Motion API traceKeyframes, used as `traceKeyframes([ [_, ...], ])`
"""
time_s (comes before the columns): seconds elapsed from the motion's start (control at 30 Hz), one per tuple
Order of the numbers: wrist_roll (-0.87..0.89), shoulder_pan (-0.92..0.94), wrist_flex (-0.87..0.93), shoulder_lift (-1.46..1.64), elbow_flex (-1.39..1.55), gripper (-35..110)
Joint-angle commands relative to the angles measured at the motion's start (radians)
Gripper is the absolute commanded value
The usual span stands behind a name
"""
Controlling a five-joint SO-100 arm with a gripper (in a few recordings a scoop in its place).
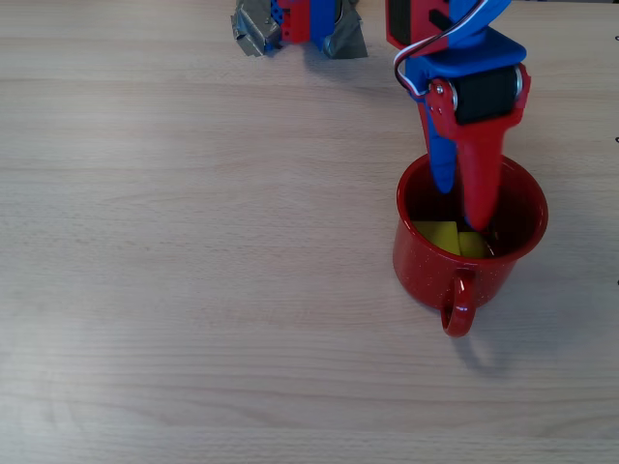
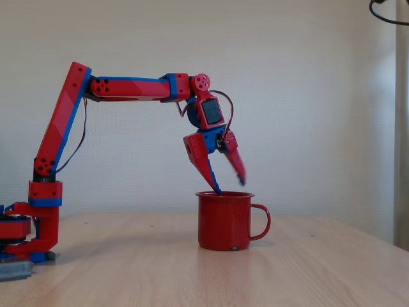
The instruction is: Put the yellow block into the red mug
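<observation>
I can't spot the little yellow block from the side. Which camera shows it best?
The overhead view: it looks straight down into the red mug, where the yellow block lies on the bottom beside the gripper tips. In the fixed view from the side, the mug's wall hides the block entirely.

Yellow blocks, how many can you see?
1. The yellow block lies inside the red mug, beneath the open tool; the tool and rim hide part of it.
</observation>
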Motion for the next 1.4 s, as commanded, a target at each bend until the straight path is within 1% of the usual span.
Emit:
traceKeyframes([
  [0.0,-0.002,-0.012,0.006,0.095,-0.067,0],
  [0.27,0.000,0.000,0.012,0.126,-0.066,0],
  [0.6,-0.080,0.046,-0.014,0.229,-0.075,0],
  [0.97,-0.114,0.221,-0.049,0.410,-0.048,0],
  [1.2,-0.101,0.348,-0.083,0.568,0.080,0],
  [1.37,-0.127,0.430,-0.107,0.732,0.310,0],
])
